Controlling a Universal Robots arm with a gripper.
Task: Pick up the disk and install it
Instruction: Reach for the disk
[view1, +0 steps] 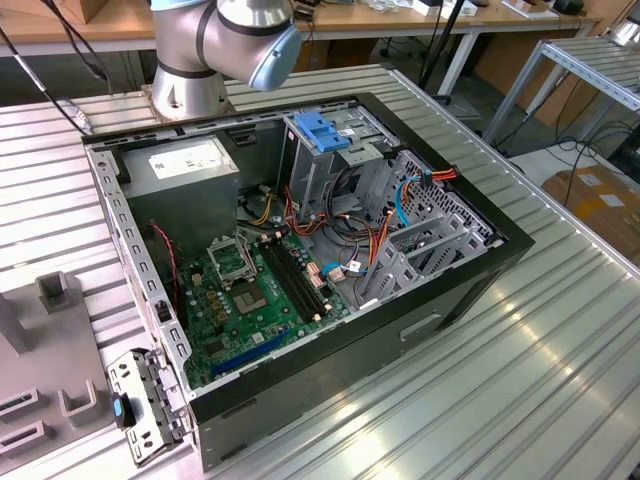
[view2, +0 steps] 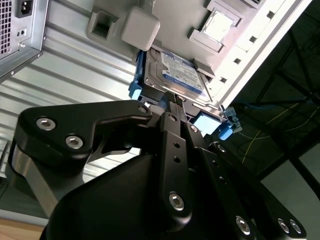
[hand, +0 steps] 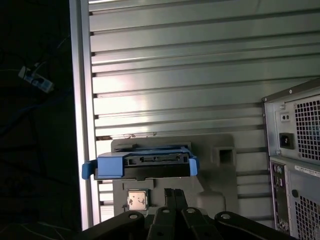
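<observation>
No print can be read. The flat silver-grey disk (view2: 176, 75) in its blue plastic carrier bears a blue-and-white label, and the grey metal power-supply box (view1: 188, 172) a white sticker; both letterings are too small.

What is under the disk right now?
The disk lies on a grey fixture plate, which sits on the ribbed metal table. The plate's area directly beneath the disk is covered, so any recess or pegs there cannot be seen.

Silver-grey disk (view2: 175, 75), blue carrier (hand: 107, 167) edging it, lying flat, label up, on grey holder plate (hand: 205, 145) near table (hand: 175, 75) edge.
</observation>
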